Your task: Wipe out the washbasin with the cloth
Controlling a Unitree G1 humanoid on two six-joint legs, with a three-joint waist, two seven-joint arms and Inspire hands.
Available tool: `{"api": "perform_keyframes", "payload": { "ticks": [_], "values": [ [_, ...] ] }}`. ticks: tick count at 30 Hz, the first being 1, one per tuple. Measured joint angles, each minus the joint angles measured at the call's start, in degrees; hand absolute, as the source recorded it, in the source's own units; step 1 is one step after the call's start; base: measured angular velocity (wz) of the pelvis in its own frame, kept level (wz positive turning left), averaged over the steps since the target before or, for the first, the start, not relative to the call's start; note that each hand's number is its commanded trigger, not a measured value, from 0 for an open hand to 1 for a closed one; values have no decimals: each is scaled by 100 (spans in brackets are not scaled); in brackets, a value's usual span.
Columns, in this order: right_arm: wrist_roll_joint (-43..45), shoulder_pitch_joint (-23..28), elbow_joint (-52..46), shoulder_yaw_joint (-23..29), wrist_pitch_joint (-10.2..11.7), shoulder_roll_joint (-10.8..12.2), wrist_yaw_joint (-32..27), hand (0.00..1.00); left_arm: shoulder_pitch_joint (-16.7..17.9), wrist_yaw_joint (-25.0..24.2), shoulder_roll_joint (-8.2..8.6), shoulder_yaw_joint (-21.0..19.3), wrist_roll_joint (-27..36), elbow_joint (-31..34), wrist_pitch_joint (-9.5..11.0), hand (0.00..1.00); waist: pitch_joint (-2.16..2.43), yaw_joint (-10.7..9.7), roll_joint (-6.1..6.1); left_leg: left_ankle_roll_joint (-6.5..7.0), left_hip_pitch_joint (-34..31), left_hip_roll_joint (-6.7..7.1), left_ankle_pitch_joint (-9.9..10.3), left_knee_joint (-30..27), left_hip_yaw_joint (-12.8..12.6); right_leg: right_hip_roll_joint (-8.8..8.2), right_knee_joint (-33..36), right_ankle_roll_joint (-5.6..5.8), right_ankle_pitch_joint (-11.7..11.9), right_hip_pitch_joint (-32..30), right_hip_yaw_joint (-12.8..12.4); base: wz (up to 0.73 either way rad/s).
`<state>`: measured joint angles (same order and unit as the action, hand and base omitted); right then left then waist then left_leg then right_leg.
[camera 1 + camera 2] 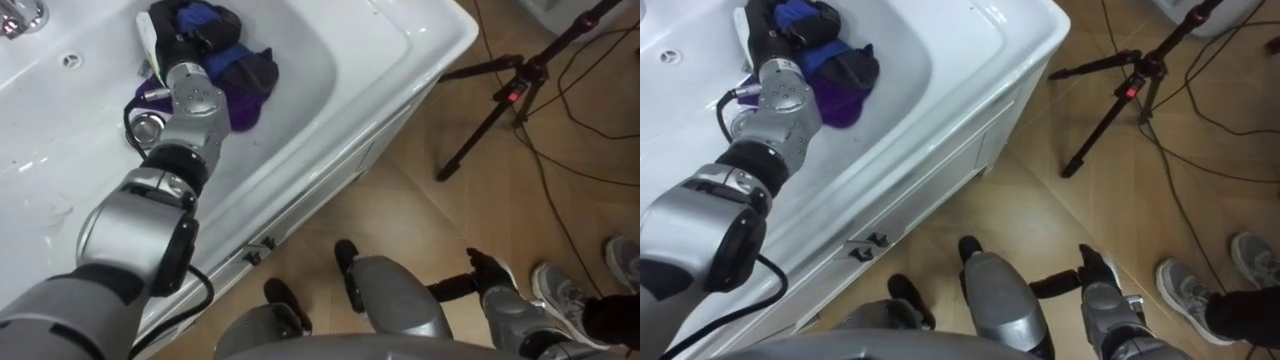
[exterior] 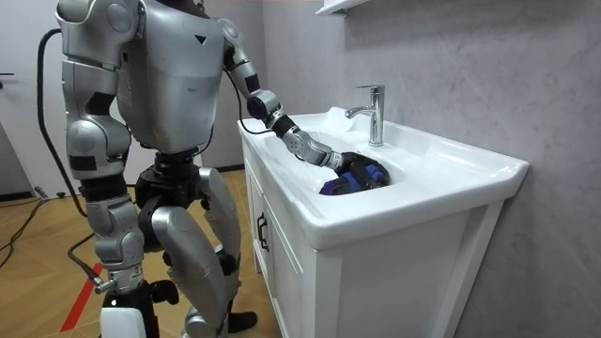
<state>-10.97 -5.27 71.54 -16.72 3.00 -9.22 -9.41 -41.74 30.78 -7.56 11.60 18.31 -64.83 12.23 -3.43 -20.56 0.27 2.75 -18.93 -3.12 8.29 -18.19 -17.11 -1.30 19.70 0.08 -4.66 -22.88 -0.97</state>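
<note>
The white basin lies at my upper left, set in a white vanity. My left arm reaches into it. The left hand has its dark fingers curled into a bunched blue and purple cloth that rests on the basin's sloping side. In the room view I stand close to the vanity's front, with the left hand down in the bowl on the cloth. My right hand hangs low by my side over the wooden floor, fingers relaxed and holding nothing.
A chrome tap stands at the basin's back edge, and the drain is left of the cloth. A black tripod with cables stands on the floor to the right. A person's shoes show at lower right.
</note>
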Motion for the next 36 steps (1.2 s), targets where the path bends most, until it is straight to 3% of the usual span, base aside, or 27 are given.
{"api": "perform_keyframes", "payload": {
  "ticks": [2,8,13,18,22,28,33,36],
  "values": [
    [-4,79,-86,9,-12,0,-8,0,51,-3,-21,-2,-91,-13,95,100,-21,10,-34,-1,44,14,0,28,-6,-3,11,-1,-45,13,-23,0],
    [4,109,-111,10,-151,-47,-44,0,222,-114,-154,78,-637,-131,288,100,-17,87,-47,-9,124,31,12,75,-79,-4,114,-3,-86,-3,-97,-6],
    [-2,141,-166,12,-189,-54,-43,0,412,-313,-287,-18,-1152,-184,350,100,-8,284,-63,-44,241,-13,57,95,-230,56,138,-20,-122,14,-228,-16],
    [-55,135,-180,13,-183,-114,-44,0,577,-337,-337,-13,-1692,-207,392,100,9,374,-71,-70,274,-12,64,105,-226,83,135,-52,-139,46,-210,-1],
    [-75,96,-165,234,-182,-126,-43,0,828,-318,-420,-80,-2348,-215,404,100,122,463,-134,-116,375,-19,43,199,-239,114,96,-86,-150,121,-217,-3],
    [-221,216,-236,337,-144,-234,-94,0,1365,-163,-490,-50,-2955,-278,403,100,184,641,-85,-192,605,-76,75,254,-216,150,1,-148,-162,397,-202,0],
    [-211,347,-126,553,-134,-251,-130,0,1850,-74,-766,-127,-3470,-286,387,100,231,843,-13,-233,628,-91,57,268,-46,162,-84,-193,-205,502,3,19],
    [-222,314,-10,633,-132,-281,-124,0,2012,20,-896,-114,-3492,-303,261,100,273,965,64,-257,598,-90,37,273,57,153,-102,-213,-214,529,101,17]
  ]
}}
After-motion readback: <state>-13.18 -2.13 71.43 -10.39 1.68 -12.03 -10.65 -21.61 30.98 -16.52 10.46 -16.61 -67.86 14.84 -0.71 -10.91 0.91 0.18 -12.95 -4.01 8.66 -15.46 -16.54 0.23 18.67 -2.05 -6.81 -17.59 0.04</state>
